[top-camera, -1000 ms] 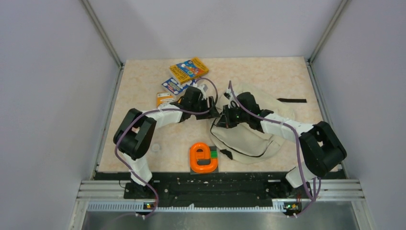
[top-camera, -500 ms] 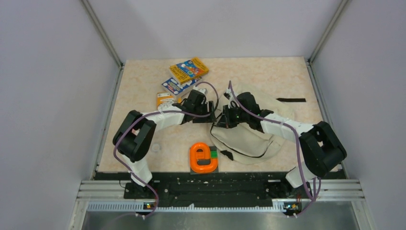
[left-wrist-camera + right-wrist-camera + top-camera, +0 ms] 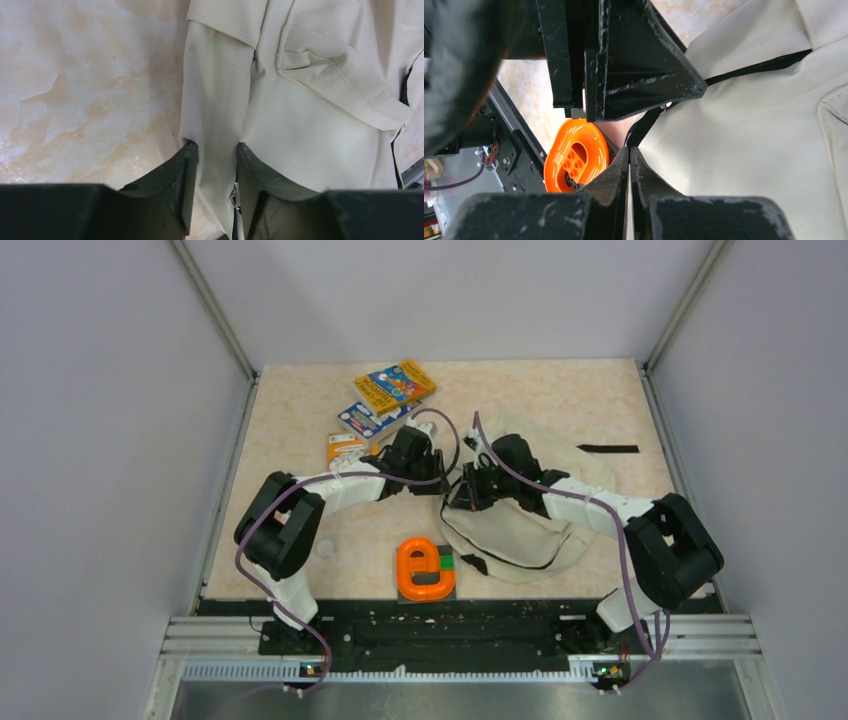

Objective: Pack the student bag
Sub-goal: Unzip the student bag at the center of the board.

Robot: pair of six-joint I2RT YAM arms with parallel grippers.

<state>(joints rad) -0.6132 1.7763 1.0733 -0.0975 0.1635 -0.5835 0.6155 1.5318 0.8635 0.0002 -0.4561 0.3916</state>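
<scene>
Pinching a fold of the student bag [image 3: 310,125], the left pincer [image 3: 216,147] could lose that soft cloth if it tugs hard. The bag lies right of centre on the table [image 3: 560,390]. The right pincer [image 3: 629,150] is pressed together at the black trim, maybe nipping it. The book covers [image 3: 392,388] are too small to read.

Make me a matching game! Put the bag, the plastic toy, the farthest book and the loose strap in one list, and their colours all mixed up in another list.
Things:
1. student bag
2. plastic toy
3. farthest book
4. strap

Colours:
A. black
B. mostly yellow
C. cream
D. orange

Right pairs: 1-C, 2-D, 3-B, 4-A.
</scene>
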